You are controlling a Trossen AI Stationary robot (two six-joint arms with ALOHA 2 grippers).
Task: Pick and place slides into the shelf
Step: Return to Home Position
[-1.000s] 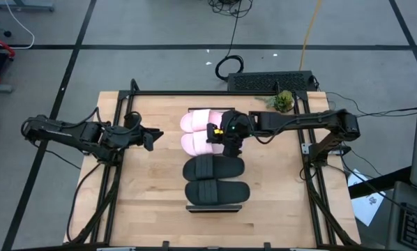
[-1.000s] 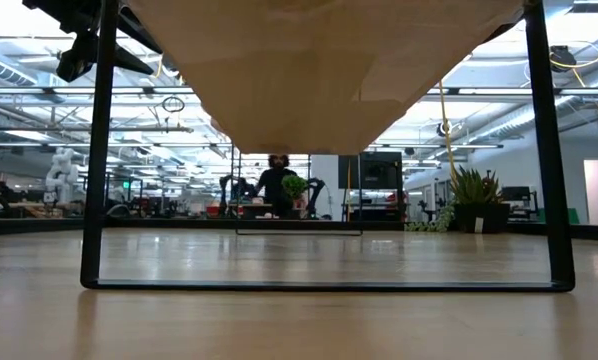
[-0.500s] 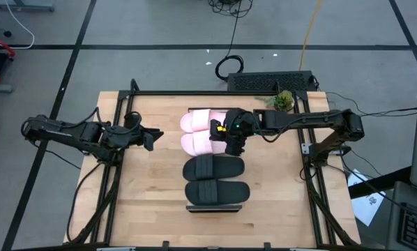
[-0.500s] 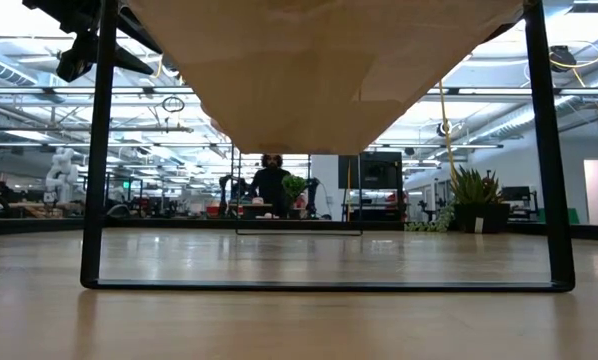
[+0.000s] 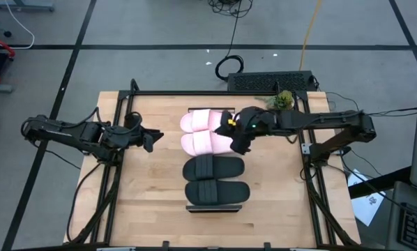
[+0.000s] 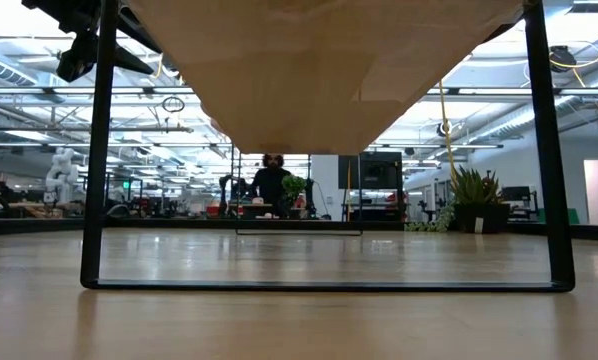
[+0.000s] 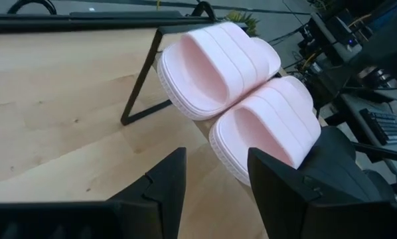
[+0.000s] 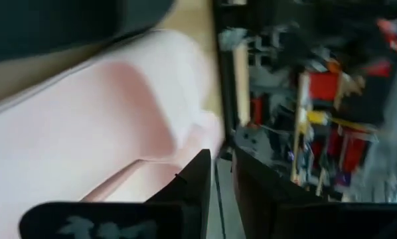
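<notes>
Left pincer [image 5: 150,137] waits spread at the counter's [image 5: 153,195] left side. All four slides sit in a row on the shelf [image 5: 213,207]: pink pair [image 5: 201,132] far end, black pair [image 5: 215,180] near. Right pincer [image 5: 238,143] is at the pink heel, fingers nearly together and empty. I'd lift straight up so nothing gets nudged.

No text, label, brand, number or sign is showing clearly enough to read in any view; nothing legible is appearing on any surface.
</notes>
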